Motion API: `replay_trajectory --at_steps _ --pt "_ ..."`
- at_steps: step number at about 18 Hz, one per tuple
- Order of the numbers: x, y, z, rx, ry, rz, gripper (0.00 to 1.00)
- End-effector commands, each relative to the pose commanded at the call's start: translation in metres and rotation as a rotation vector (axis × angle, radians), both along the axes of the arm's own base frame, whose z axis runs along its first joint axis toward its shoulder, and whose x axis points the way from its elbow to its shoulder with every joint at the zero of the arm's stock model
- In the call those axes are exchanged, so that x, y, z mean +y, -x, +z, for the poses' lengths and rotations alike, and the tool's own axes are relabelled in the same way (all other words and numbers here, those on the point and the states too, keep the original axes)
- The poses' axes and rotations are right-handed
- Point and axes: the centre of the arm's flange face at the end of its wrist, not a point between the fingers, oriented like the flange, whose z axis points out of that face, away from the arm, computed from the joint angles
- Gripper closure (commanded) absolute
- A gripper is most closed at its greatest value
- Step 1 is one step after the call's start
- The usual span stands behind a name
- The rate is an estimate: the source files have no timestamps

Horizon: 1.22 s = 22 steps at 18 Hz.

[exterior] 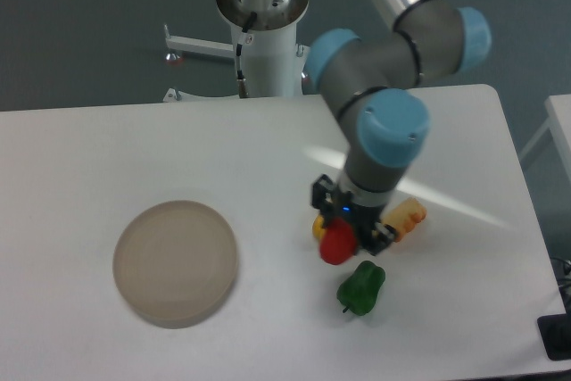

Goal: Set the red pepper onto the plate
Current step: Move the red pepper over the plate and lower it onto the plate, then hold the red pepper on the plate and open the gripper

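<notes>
- Right of centre in the frame, the hand grips the red pepper, its fingers closed against the pepper's sides, with the dark body of the hand sitting directly above it.
- The red pepper hangs from the hand just right of the middle of the frame; whether it touches the surface below cannot be told from this view.
- A yellow pepper is mostly hidden behind the hand and the red pepper, with only a small yellow edge showing at their left side.
- A green pepper lies on the surface just below and slightly right of the red pepper, close to it but apart.
- An orange-and-yellow corn-like toy pokes out to the right of the hand, partly covered by the arm's wrist.
- The plate sits in the lower left part of the frame, well apart from the red pepper and from all the other toys, with nothing on it.
- The arm reaches down from the top of the frame, its grey joints with blue caps folded above the hand.
</notes>
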Motion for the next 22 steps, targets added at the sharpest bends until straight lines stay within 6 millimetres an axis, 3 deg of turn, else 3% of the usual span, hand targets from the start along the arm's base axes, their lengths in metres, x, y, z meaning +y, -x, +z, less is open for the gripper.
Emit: replay_trajectory --at_steps 5,8,11,13,16,22 --pt "0.024 -0.084 -0.024 -0.053 0.067 0.168 0.48" --pt "0.032 -0.115 -0.046 -0.097 0.106 0.233 0.48" --pt "0.042 -0.134 -0.066 -0.100 0.138 0.283 0.48" --pt "0.056 -0.153 -0.086 -0.078 0.066 0.264 0.48" --pt "0.054 -0.172 -0.103 -0.075 0.036 0.243 0.48" --pt "0.049 -0.177 -0.113 -0.080 0.051 0.237 0.47"
